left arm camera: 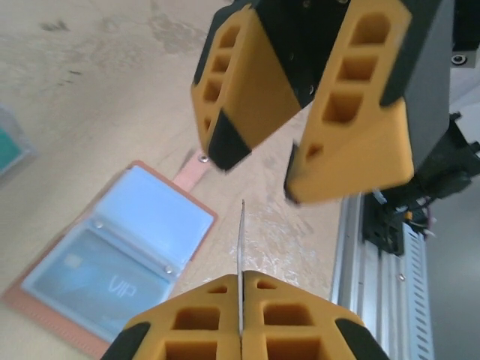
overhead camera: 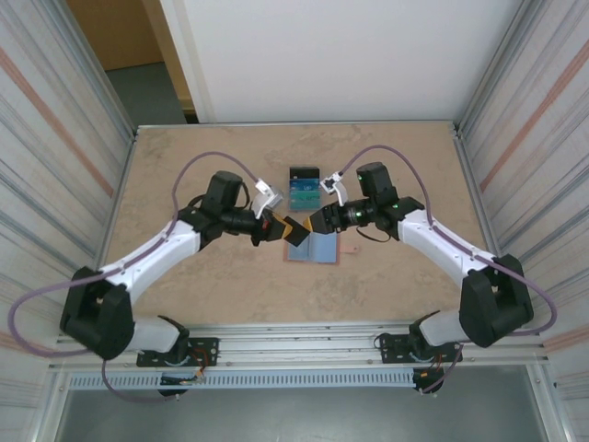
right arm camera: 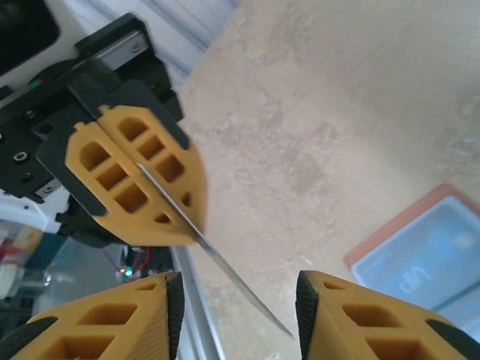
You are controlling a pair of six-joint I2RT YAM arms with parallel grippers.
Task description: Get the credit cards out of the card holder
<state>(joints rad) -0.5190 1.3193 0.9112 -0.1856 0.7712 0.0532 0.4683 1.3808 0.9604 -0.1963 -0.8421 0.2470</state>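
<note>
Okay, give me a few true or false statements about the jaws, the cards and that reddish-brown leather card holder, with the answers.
1. On the left gripper the jaws are shut on a thin plastic card seen edge-on. True.
2. On the right gripper the jaws are clamped on that card. False: they stand open.
3. The reddish-brown leather card holder lies closed. False: it lies open on the table, pale blue pockets up.
4. A card marked VIP sits in one pocket. True.
5. A small pile of blue-teal and dark cards lies on the table beyond the holder. True.
</note>
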